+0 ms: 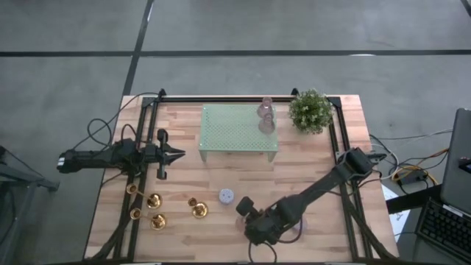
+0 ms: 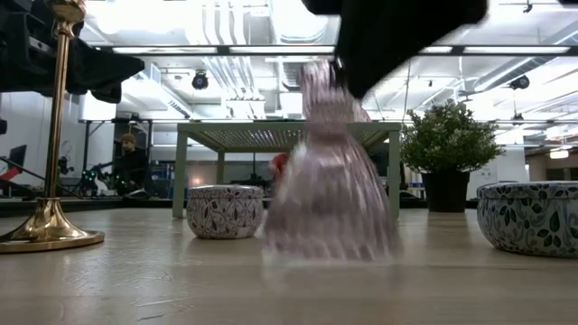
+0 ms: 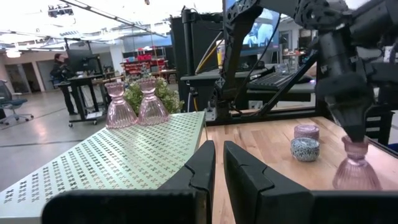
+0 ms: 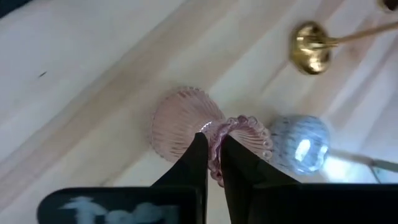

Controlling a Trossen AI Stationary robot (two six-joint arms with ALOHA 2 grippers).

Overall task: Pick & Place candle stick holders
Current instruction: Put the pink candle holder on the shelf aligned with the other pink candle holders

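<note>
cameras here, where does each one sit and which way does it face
High: above the table, facing straight down; both arms show, left gripper by the green rack.
Low: at tabletop height, facing level past a pink glass holder; a dark arm overhead.
Left wrist: along the rack; own shut fingers.
Right wrist: down on the holder; right gripper shut on its rim.
Shared: low, left wrist and right wrist views show that holder.

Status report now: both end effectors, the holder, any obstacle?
Right end effector shut on pink glass holder's rim. Left end effector shut, idle beside green rack. Patterned candle tin close by.
</note>
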